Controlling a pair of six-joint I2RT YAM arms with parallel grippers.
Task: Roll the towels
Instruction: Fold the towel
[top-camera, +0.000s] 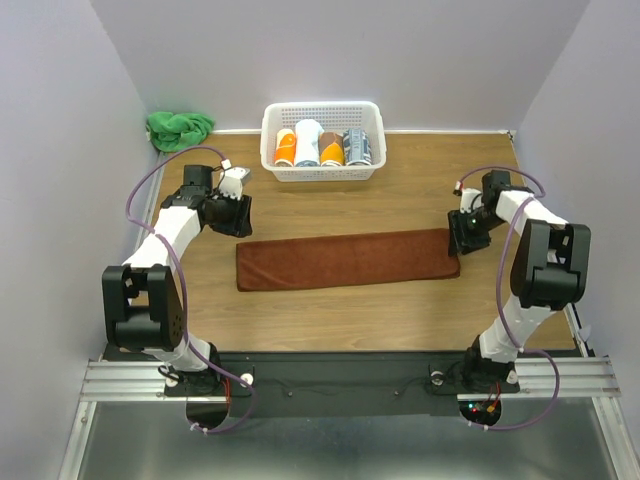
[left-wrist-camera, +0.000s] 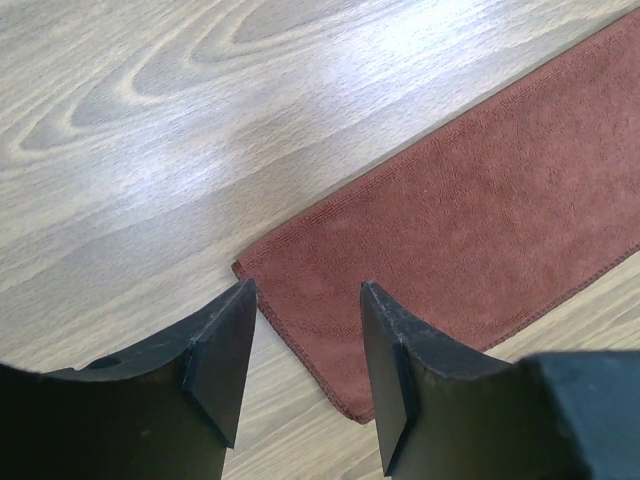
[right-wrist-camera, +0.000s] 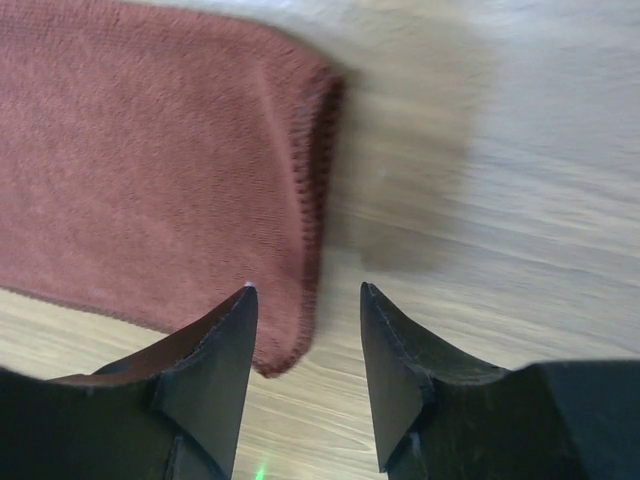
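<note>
A long brown towel (top-camera: 345, 259) lies flat and folded lengthwise across the middle of the wooden table. My left gripper (top-camera: 240, 218) hovers just above and behind its left end, jaws open and empty; the left wrist view shows the towel's left edge (left-wrist-camera: 470, 230) between and beyond the fingers (left-wrist-camera: 225, 345). My right gripper (top-camera: 462, 240) is open at the towel's right end; in the right wrist view the towel's short edge (right-wrist-camera: 160, 170) lies between the fingers (right-wrist-camera: 215, 350). A crumpled green towel (top-camera: 179, 127) lies at the back left corner.
A white basket (top-camera: 322, 172) stands at the back centre, holding several rolled towels, orange, white, and grey (top-camera: 318, 146). Purple walls close in the table on the left, right and back. The arm bases sit on the black rail (top-camera: 330, 378) at the near edge.
</note>
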